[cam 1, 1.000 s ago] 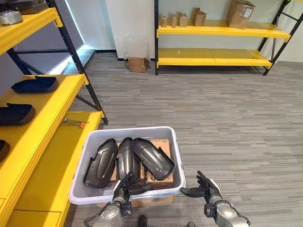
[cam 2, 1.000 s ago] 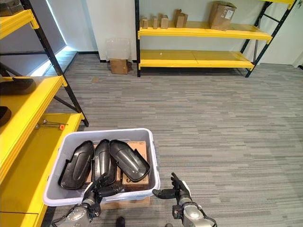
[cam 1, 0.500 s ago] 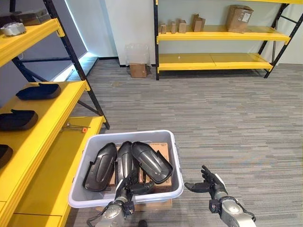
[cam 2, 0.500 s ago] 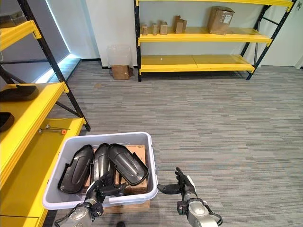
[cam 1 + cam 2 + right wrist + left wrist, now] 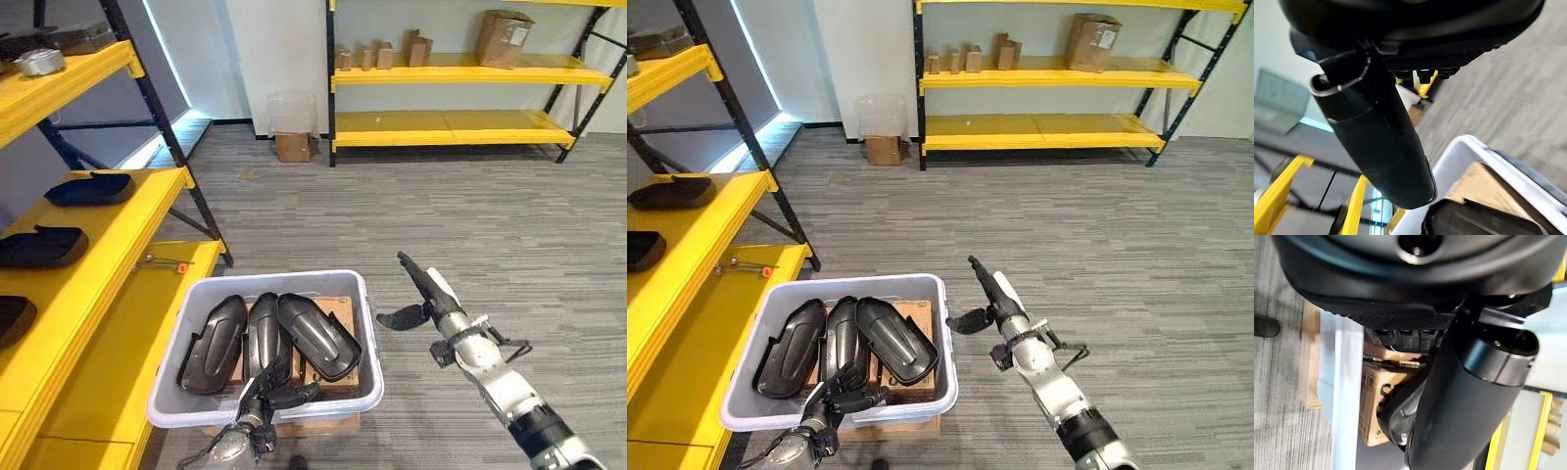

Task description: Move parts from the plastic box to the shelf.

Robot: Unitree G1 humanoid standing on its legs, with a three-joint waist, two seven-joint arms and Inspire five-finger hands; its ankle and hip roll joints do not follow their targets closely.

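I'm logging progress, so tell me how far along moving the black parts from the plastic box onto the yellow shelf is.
Done: dark parts already lie on the yellow shelf. In hand: nothing is lifted; the left hand reaches over the plastic box's near rim toward the parts, and the right hand hovers open beside the box. Left: three black parts lie in the box.

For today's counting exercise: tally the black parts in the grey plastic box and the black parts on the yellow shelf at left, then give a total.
Black parts in the plastic box: 3 — left, middle, right
Black parts on the shelf: 3 — far, middle, nearest, cut off by the edge
Total: 6
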